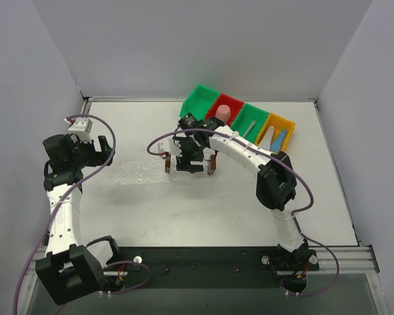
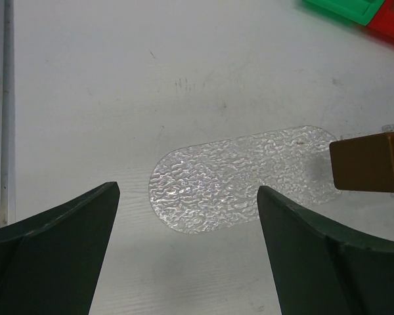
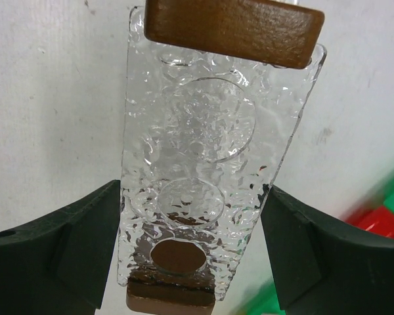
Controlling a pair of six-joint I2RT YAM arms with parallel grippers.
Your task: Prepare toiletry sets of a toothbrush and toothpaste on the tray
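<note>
Top external view: the right arm reaches in over the middle of the white table, and the right pincer is clamped across the long sides of a small clear plastic tray with a dark brown block at each short end. The right wrist view shows both dark fingers pressed against the tray's pebbled edges. Round holes run down the middle of the tray. Whether it rests on the table or hangs above it cannot be told. Just beside the tray's left block lies a clear, textured oval plastic mat, flat on the table. The left pincer hovers near the mat with its fingers wide apart and nothing between them. Along the far side of the table a row of four plastic bins runs at a slant. The first is a green bin. Next is a red bin holding a stubby pink cup. The second green bin holds the thin pale toothbrush, and the yellow bin holds the toothpaste. A bright blue tube and a pale grey-white tube lie there side by side. All of these are well apart from the tray.
</note>
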